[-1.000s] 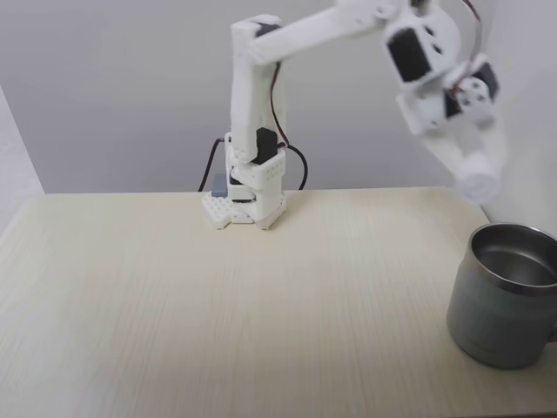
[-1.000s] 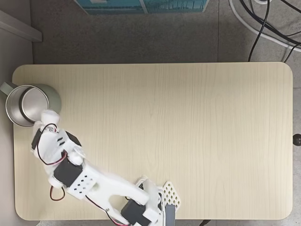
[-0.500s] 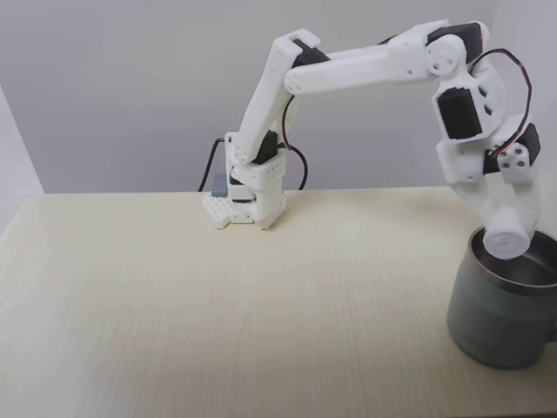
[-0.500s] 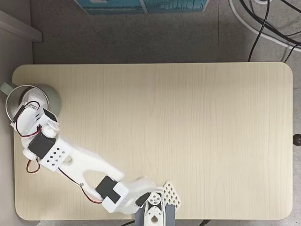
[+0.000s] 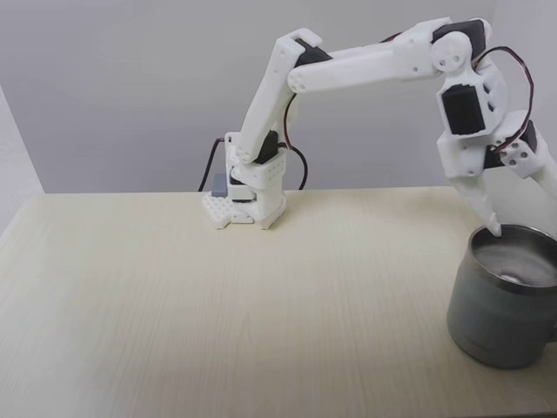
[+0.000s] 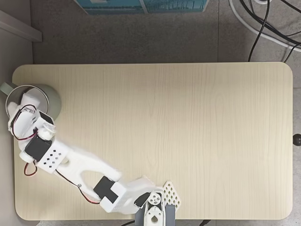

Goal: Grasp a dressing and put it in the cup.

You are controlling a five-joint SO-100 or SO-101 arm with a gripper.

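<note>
Dressing (image 6: 31, 98) lies inside cup (image 5: 492, 324), axis unclear, beneath spread end effector (image 5: 522, 233).

Looks like an office or small lab corner. Pale wood-grain laminate desk with rounded corners (image 6: 188, 117) sits on grey tiled floor (image 6: 141, 37), seen in the top-down fixed view. Black and white cables (image 6: 263, 23) trail across the floor at upper right of that frame; a teal and white cardboard box (image 6: 141, 4) lies at the top edge. Side-on fixed view: plain grey-white wall (image 5: 113, 87) behind the desk, white 3D-printed robot arm (image 5: 357, 65) mounted at its back edge.
</note>
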